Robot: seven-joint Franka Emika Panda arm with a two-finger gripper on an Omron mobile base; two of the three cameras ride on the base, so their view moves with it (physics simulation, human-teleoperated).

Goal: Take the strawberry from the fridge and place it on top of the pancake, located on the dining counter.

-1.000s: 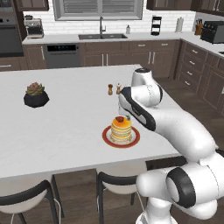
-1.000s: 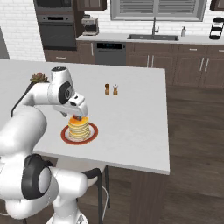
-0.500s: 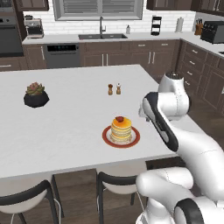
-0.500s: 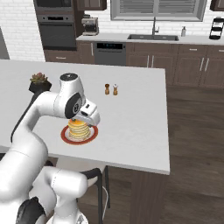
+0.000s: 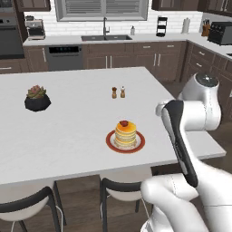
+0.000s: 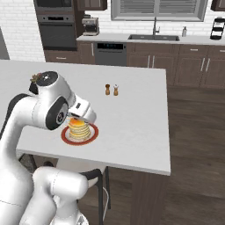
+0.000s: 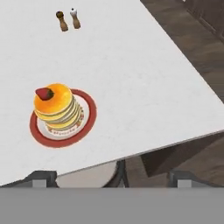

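The strawberry [image 5: 123,123] [image 7: 43,93] lies on top of the pancake [image 5: 125,134] [image 6: 79,130] [image 7: 57,109], a golden stack on a red-rimmed plate [image 5: 110,142] [image 7: 88,116] near the front of the dining counter [image 5: 77,113] [image 6: 132,114] [image 7: 131,65]. My gripper [image 7: 113,177] is open with nothing between its fingers. It hangs back from the stack, above the counter's near edge, and the hand view looks down on the pancake from a distance. The fridge is out of view.
Salt and pepper shakers [image 5: 118,92] [image 6: 110,89] [image 7: 68,19] stand mid-counter behind the plate. A dark pot with a plant [image 5: 37,98] sits at the counter's left. Dark stools [image 5: 122,190] are tucked under the near edge. Wood floor lies to the right.
My arm has drawn back from the pancake stack toward the counter's near right edge. The strawberry stays on the stack, apart from the gripper.
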